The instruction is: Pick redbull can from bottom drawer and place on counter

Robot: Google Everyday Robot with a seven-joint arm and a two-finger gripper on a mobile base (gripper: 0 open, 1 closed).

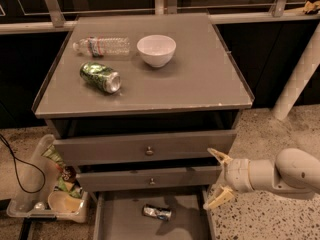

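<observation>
The redbull can [157, 213], slim and silver with blue patches, lies on its side on the grey floor of the open bottom drawer [120, 224]. My gripper [219, 178] is open, with cream fingers spread one above the other. It hangs at the right front corner of the cabinet, level with the middle drawer, up and to the right of the can and apart from it. The counter [200, 79] is the flat grey cabinet top above.
On the counter lie a green can [100, 77] on its side, a clear plastic bottle [102, 46] and a white bowl [156, 50]. A plastic bin [30, 194] with clutter sits on the floor left of the drawers. A white post [300, 74] stands at the right.
</observation>
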